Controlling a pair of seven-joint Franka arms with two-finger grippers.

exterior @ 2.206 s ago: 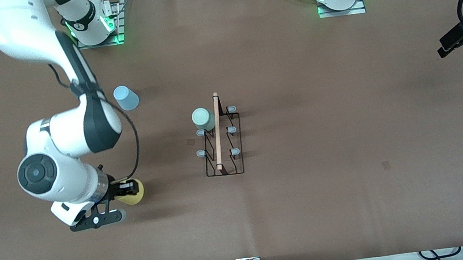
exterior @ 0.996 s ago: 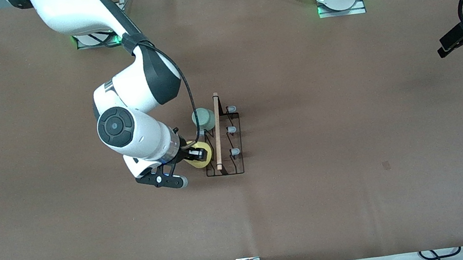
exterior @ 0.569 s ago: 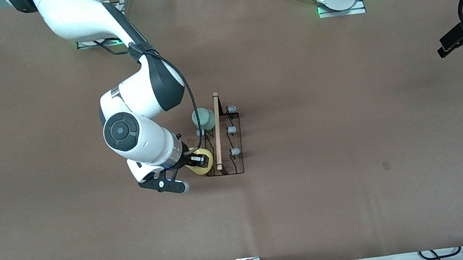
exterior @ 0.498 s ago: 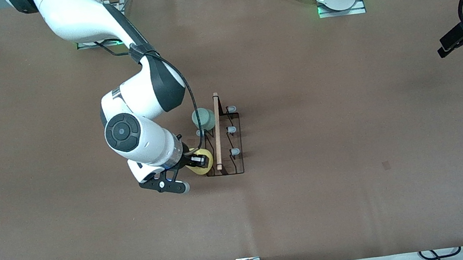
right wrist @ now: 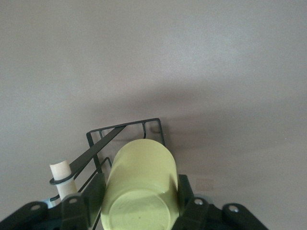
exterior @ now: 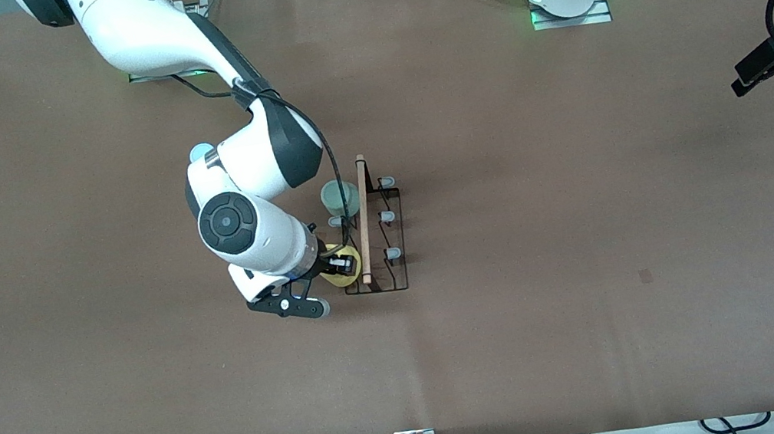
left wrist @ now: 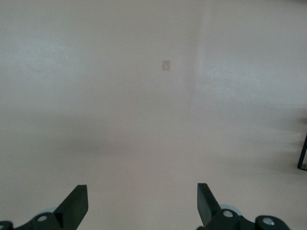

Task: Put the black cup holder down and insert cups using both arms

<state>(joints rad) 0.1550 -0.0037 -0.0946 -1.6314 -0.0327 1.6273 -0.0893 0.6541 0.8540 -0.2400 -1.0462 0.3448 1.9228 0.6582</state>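
The right gripper [exterior: 341,263] clamps the yellow cup [exterior: 340,271] over the near end of the black cup holder [exterior: 369,229], the green cup [exterior: 340,197] sits on a farther peg, the blue cup [exterior: 198,153] shows just past the right arm, and the left gripper [left wrist: 142,207] waits wide open over bare table [exterior: 551,222].

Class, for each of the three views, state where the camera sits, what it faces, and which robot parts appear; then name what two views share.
Front view: high across the table, facing both bases; shows the right arm reaching to the black cup holder, the right tool shut on the yellow cup, and the waiting left tool.
Left wrist view: on the left wrist, facing bare table; open left tool fingertips show.
Right wrist view: on the right wrist, facing the yellow cup and holder.
Shared: front and right wrist views both show cup and holder.
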